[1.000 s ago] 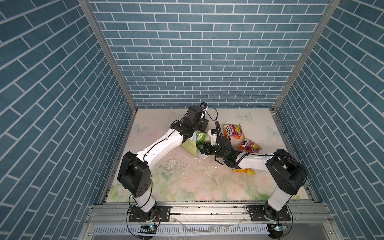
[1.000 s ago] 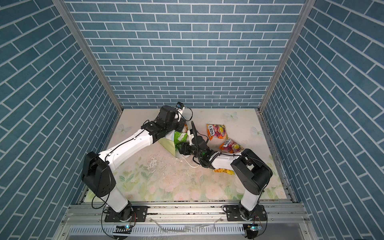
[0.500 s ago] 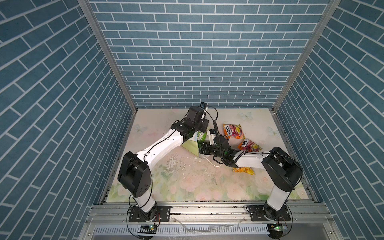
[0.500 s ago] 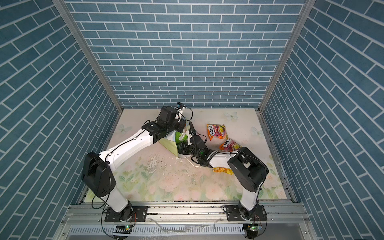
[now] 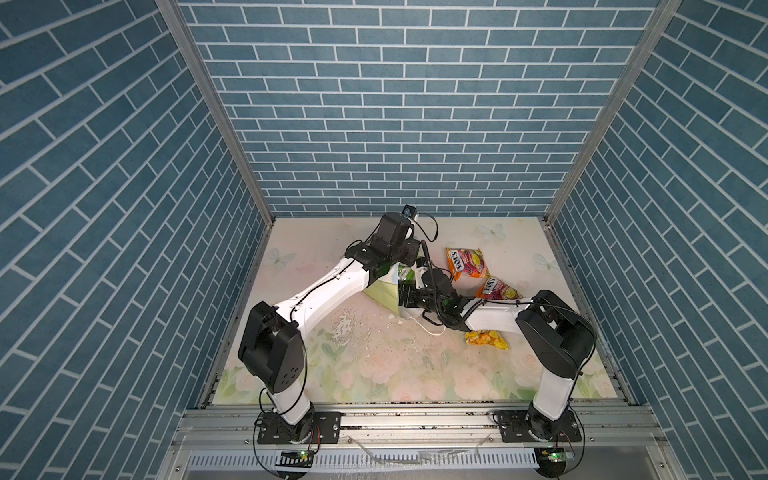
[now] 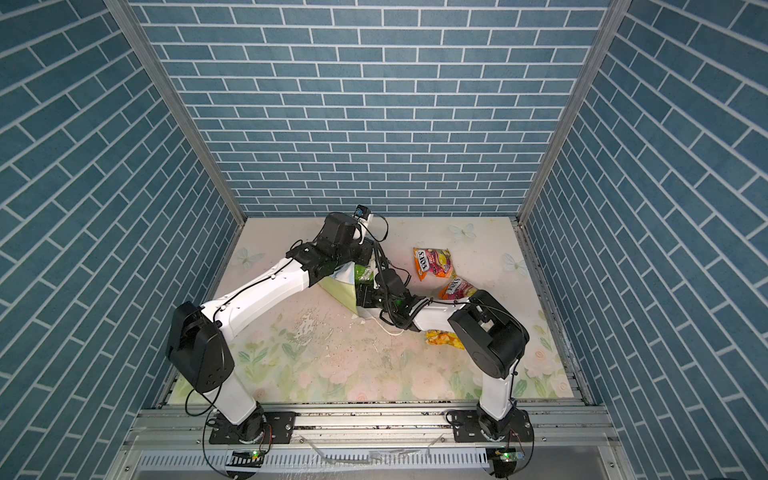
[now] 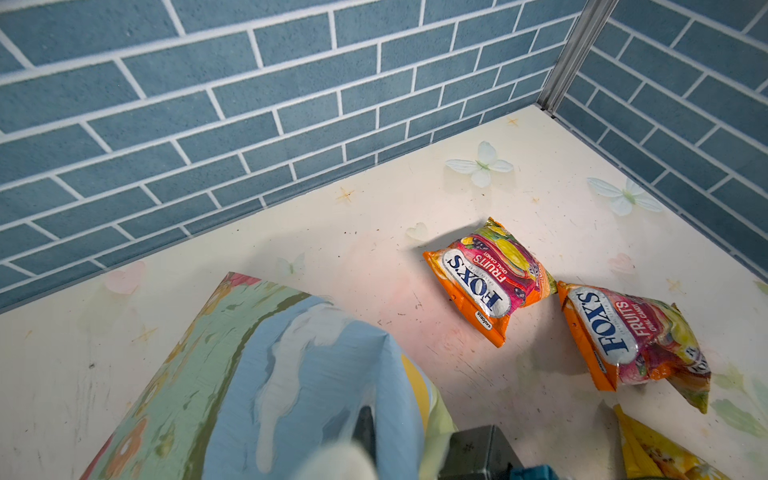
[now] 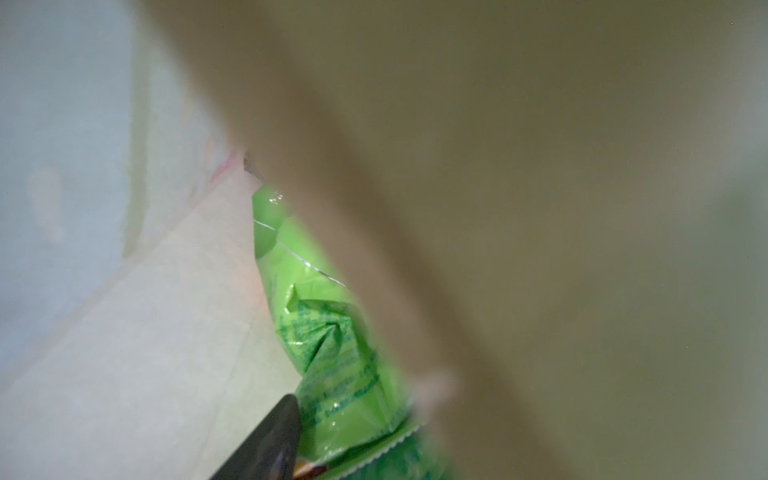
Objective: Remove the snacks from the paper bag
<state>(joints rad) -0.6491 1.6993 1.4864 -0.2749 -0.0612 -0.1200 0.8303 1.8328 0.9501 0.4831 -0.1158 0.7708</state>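
Snacks lie partly out and partly in. The paper bag [image 5: 384,293] rests on its side near the middle of the table [image 5: 374,365], somewhat toward the back edge, with its mouth turned to the right edge and a white cord handle [image 5: 432,330] trailing onto the table in front of it.

The left gripper [image 7: 361,436] comes down on the bag from above. Its jaws are pressed together on the painted sky face, which rises in a tent toward the wrist camera.

The right gripper [image 5: 409,293] reaches into the bag's mouth. In the right wrist view only one dark finger [image 8: 266,440] shows, against the bright green packet [image 8: 328,332] inside the white interior. Whether those jaws are spread or closing on that packet I cannot tell.

Two FOX'S packets [image 7: 486,278] [image 7: 636,345] lie close together between the bag and the back right corner. A yellow-orange packet [image 5: 487,338] lies nearer the front, just beside the right forearm and partly under it
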